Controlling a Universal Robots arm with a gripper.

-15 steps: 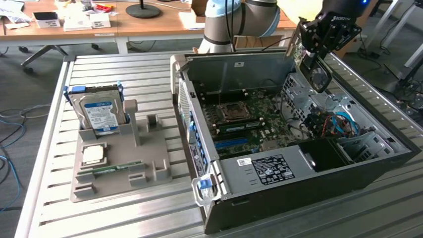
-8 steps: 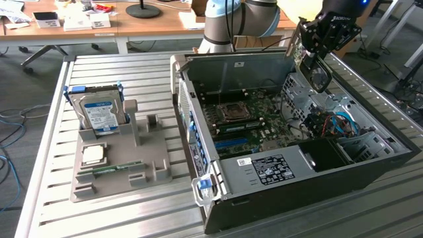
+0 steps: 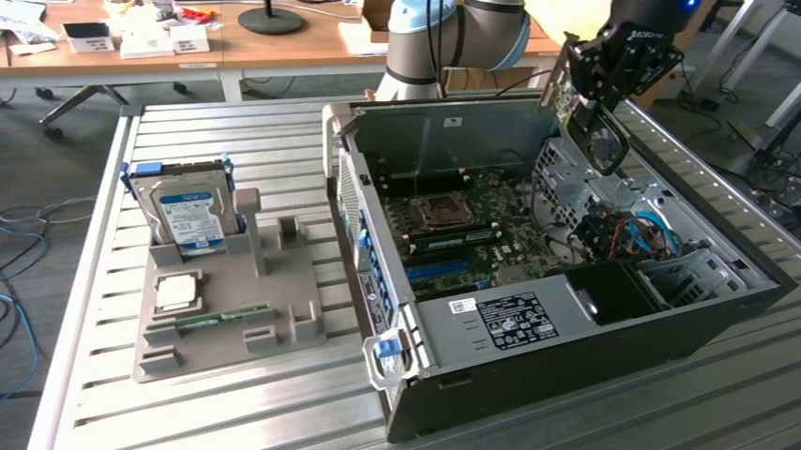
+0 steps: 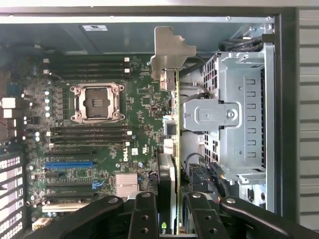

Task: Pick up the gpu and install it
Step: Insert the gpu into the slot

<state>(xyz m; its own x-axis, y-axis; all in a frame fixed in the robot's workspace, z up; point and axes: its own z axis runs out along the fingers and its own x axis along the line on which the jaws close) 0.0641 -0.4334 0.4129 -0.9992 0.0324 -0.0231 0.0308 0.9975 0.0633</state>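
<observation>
One claw (image 4: 172, 219), clamped on the gpu (image 4: 173, 130) over the motherboard (image 4: 99, 129), could knock it into the metal drive cage (image 4: 234, 114) just beside if the approach drifts sideways

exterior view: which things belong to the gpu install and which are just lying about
Job: gpu, gripper holding it, open computer case, motherboard.
Lying about: hard drive, processor chip, memory stick, grey holder.

Bright daylight is all around me. The table (image 3: 88, 394) shines pale. The case (image 3: 564, 366) is shadowy deep inside. The gpu (image 4: 172, 50) is bright at its silver end. My fingers (image 4: 144, 219) look black.
</observation>
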